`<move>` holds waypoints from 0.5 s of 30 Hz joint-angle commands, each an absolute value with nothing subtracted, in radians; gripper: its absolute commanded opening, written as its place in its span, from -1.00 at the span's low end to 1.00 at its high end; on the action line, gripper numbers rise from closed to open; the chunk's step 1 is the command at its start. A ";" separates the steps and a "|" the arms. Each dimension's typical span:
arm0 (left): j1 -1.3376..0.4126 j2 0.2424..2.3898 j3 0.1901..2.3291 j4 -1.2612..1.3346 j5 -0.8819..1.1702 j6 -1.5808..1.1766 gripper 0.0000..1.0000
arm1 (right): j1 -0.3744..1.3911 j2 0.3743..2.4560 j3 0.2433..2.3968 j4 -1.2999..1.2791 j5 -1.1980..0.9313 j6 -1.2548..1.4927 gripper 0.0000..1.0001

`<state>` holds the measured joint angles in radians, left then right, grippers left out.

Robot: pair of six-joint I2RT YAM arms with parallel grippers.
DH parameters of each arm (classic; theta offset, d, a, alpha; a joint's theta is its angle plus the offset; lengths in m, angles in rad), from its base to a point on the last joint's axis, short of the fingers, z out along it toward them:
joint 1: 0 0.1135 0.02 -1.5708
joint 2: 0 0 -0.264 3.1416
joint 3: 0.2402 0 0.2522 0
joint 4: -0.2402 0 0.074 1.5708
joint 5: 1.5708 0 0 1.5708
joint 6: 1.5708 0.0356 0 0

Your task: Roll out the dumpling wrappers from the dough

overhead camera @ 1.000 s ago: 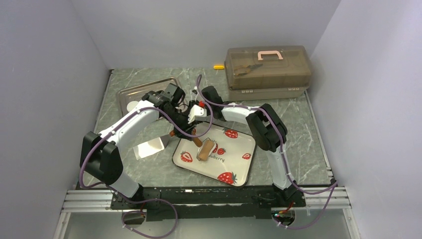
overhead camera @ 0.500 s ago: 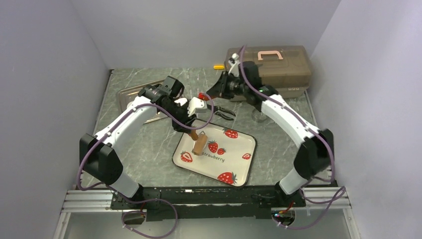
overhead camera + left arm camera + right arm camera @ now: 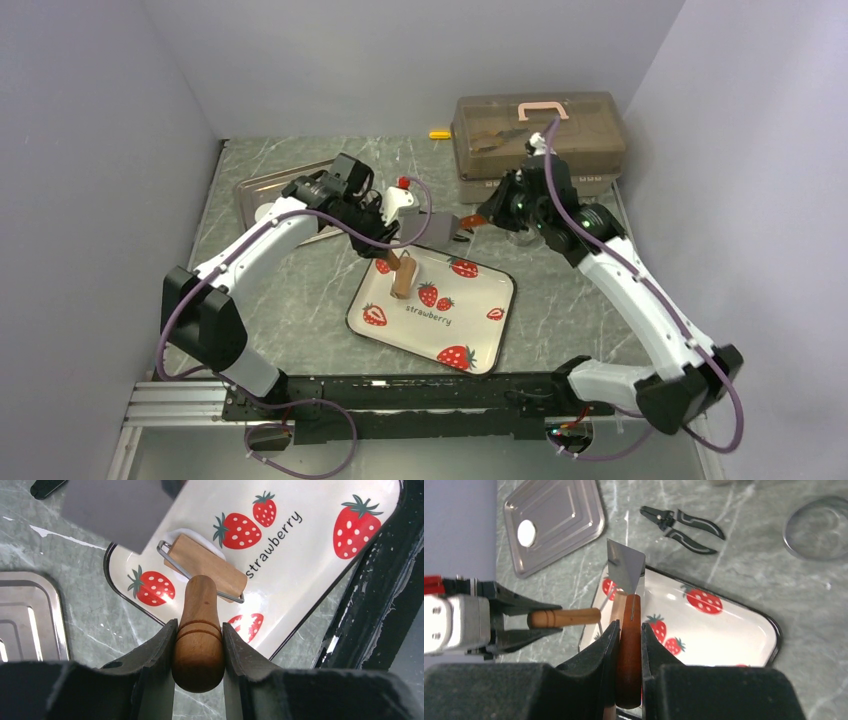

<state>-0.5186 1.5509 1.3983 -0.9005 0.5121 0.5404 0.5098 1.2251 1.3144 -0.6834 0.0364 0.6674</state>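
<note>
My left gripper (image 3: 198,626) is shut on the wooden handle of the roller (image 3: 207,567), whose cylinder rests on the strawberry plate (image 3: 320,555) near its far left corner. In the top view the left gripper (image 3: 385,252) holds the roller (image 3: 402,277) tilted steeply. My right gripper (image 3: 629,626) is shut on the brown handle of a scraper, and its metal blade (image 3: 625,565) hangs over the plate's far edge, just above the roller. A small round white piece of dough (image 3: 526,532) lies on the metal tray (image 3: 569,510). A flattened piece of dough shows on the plate under the roller.
Black pliers (image 3: 684,522) and a clear round ring (image 3: 819,527) lie on the marble table behind the plate. A brown toolbox (image 3: 540,135) stands at the back right, with a small yellow item (image 3: 439,134) beside it. The metal tray (image 3: 300,185) sits at the back left.
The right arm has swung out to the right and now holds the scraper with its blade over the plate's far edge. The left gripper has tipped the roller steeper and shifted it farther back.
</note>
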 commanded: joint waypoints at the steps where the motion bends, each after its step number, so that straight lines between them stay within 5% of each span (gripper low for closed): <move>1: -0.547 1.537 1.387 -0.793 0.495 0.461 -1.00 | 0.514 1.114 1.264 -0.760 0.099 0.760 -1.00; 9: -0.564 1.539 1.331 -0.738 0.516 0.420 -1.00 | 0.566 1.010 1.128 -0.798 0.092 0.871 -1.00; 15: -0.564 1.537 1.335 -0.739 0.513 0.423 -1.00 | 0.565 0.965 1.231 -0.924 0.130 0.856 -1.00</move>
